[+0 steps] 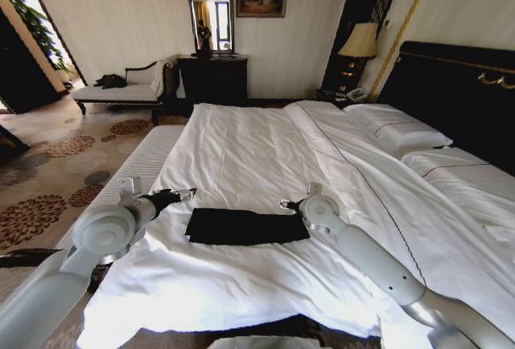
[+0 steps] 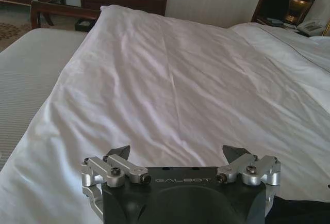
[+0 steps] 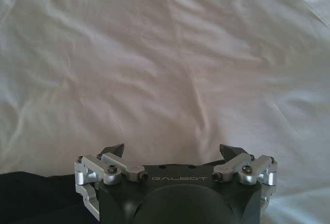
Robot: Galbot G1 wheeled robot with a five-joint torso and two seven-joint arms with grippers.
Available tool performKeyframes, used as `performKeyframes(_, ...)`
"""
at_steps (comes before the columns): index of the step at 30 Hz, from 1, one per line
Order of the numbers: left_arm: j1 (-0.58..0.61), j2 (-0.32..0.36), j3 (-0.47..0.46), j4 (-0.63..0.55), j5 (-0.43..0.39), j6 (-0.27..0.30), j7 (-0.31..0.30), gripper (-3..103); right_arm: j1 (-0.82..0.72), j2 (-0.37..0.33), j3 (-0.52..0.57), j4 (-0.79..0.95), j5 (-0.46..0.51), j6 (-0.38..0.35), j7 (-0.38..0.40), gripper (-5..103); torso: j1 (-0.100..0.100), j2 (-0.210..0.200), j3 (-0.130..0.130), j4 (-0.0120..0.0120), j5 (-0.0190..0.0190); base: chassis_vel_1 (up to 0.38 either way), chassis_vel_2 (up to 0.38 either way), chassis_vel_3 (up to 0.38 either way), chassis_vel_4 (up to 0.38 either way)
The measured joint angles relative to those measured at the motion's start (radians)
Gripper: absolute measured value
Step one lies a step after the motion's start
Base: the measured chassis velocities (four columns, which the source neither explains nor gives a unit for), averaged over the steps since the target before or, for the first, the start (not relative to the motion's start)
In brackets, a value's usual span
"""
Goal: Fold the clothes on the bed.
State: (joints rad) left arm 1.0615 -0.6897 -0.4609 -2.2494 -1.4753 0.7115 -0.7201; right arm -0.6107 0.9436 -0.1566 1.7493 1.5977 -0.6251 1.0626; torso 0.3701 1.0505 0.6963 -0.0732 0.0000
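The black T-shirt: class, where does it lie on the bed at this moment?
In the head view the black T-shirt lies as a flat strip on the white duvet near the bed's foot, between the left gripper and right gripper.

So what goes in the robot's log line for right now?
T-shirt: folded strip on bed | left gripper: open, at its left end | right gripper: open, at its right end
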Motion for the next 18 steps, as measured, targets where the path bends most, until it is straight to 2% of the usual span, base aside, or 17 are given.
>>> performKeyframes(6,0.021,-0.016,-0.001,-0.017,0.015,0.0,-0.005,100,0.033,0.023,-0.043,-0.05,0.0,-0.026,0.004,100,0.0,0.0,0.0,0.0,0.0,0.0,0.0,0.0,0.0)
performKeyframes(11,0.032,-0.016,-0.014,-0.022,0.017,0.002,-0.011,100,0.03,0.029,-0.062,-0.025,0.016,-0.03,0.026,100,0.0,0.0,0.0,0.0002,0.0,0.0,0.0,0.0,0.0)
performKeyframes(18,0.044,-0.022,-0.024,-0.022,0.029,0.003,-0.013,100,-0.053,-0.032,-0.049,0.122,0.041,-0.015,0.069,100,0.0,0.0,0.0,0.0,0.0002,0.0,0.0,0.0,0.0)
